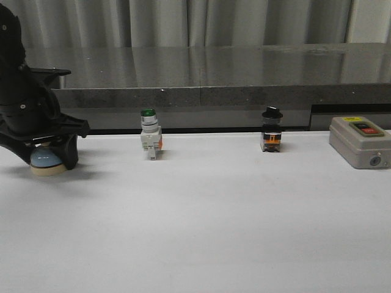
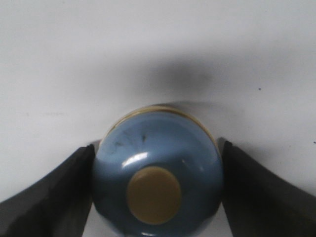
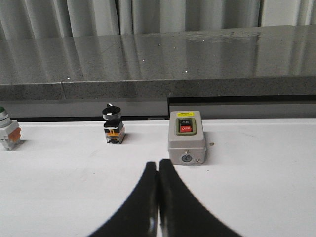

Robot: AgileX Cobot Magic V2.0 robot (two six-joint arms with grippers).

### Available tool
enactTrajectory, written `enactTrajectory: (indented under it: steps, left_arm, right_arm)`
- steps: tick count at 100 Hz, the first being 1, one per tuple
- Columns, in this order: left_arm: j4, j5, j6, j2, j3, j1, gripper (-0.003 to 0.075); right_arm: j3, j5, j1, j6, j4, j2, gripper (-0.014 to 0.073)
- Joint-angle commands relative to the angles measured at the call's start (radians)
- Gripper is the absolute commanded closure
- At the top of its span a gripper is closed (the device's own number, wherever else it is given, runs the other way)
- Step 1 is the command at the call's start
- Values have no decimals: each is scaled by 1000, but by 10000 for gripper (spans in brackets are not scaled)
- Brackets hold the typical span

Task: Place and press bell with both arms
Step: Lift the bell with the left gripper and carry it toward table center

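The bell [image 1: 47, 162] has a light-blue dome and a cream base and rests on the white table at the far left. My left gripper [image 1: 47, 152] stands over it, shut on it. In the left wrist view the bell [image 2: 157, 173] fills the gap between the two black fingers [image 2: 54, 192], which touch both sides of the dome; the cream knob faces the camera. My right gripper [image 3: 158, 168] shows only in the right wrist view, shut and empty above the table, short of the grey box.
A green-capped white push-button switch [image 1: 149, 135] stands left of centre. A black-knobbed switch [image 1: 271, 131] stands right of centre. A grey box with a red button [image 1: 360, 141] sits at the far right, also in the right wrist view [image 3: 186, 137]. A dark stone ledge [image 1: 214, 79] runs behind.
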Motion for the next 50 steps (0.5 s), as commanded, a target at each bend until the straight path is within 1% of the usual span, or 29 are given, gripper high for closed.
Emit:
enactTrajectory:
  steps: [1,8,21,34,50]
  left_arm:
    - [-1,-27,-10,-52,-28,-6,511]
    - [-1,-12,-10,-57,-28,-6,542]
    - [-1,21,-10,-88,-28,-6,543]
    - [-1,43,-10,-158,-28,-17,543]
    - [-1,57,-6,-252,-28,-82,543]
  right_arm:
    - [-14,-82,-7,1,-3,-16,654]
    - [-14,-82,-7,1,-3,-16,654]
    - [-14,-82,-7,1,-3,-16,654]
    - [-14,-82,-7,1,-3,-16,654]
    - [-14,-82,-7,1,-3,-16,654]
